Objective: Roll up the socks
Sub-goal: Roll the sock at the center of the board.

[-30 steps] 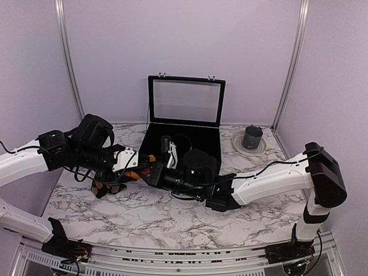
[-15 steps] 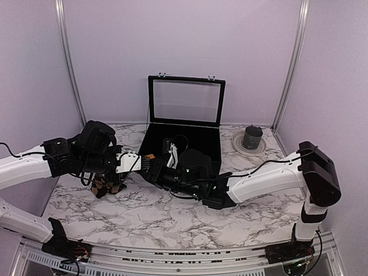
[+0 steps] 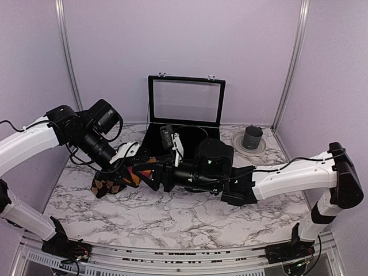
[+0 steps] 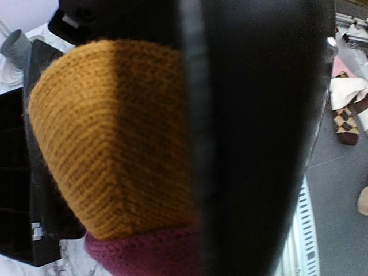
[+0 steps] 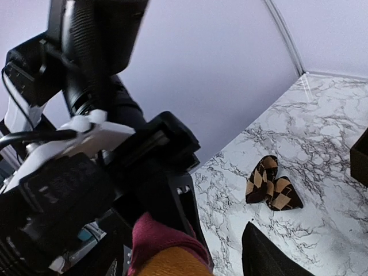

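Note:
The magenta-red sock (image 3: 145,170) with its orange band hangs above the table, pinched in my left gripper (image 3: 134,165), which is shut on it. In the left wrist view the orange and magenta knit (image 4: 109,149) lies pressed against a black finger (image 4: 253,144). My right gripper (image 3: 155,177) is right beside that sock, open. In the right wrist view the sock (image 5: 164,253) sits at the left side of the gap, apart from the right finger (image 5: 270,256). The dark argyle sock (image 3: 107,185) lies folded on the marble table (image 5: 322,167), below and left of both grippers, also visible as a heart-shaped fold (image 5: 271,185).
An open black case (image 3: 185,109) stands at the back middle, its lid upright. A grey cup (image 3: 252,138) on a round plate sits at the back right. Purple walls close in the table on three sides.
My left gripper has closed on the magenta-red sock and its arm has risen. My right gripper has opened off the sock and its arm has shifted right.

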